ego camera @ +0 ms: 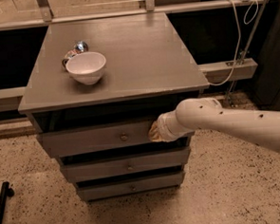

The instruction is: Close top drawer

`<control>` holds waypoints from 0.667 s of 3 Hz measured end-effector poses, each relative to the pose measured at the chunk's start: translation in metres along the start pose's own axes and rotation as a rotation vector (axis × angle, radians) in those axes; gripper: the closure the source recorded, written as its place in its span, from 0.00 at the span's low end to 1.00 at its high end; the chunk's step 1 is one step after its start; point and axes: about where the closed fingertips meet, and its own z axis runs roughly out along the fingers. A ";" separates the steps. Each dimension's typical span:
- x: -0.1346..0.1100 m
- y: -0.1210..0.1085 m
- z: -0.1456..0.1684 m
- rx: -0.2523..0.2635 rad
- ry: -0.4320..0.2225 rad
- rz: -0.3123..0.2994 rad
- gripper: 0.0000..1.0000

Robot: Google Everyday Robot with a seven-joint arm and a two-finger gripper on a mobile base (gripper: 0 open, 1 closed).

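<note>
The top drawer [94, 138] is a grey wood-grain drawer with a wide flat front and a small round knob [124, 137] at its centre. It stands a little way out from the cabinet, with a dark gap above its front. My gripper [154, 131] is at the end of the white arm [226, 123], pressed against the right part of the drawer front, to the right of the knob.
The grey cabinet top [136, 57] carries a white bowl [86, 67] and a small shiny object [76, 49] behind it. Two shorter drawer fronts [129, 166] sit below. A rail with a white cable [235, 36] runs behind. A black object [2, 205] lies on the speckled floor at the left.
</note>
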 end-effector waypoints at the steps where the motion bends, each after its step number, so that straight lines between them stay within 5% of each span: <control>1: -0.003 -0.004 -0.001 0.032 -0.008 -0.027 1.00; 2: -0.014 0.015 -0.007 0.048 -0.045 -0.042 1.00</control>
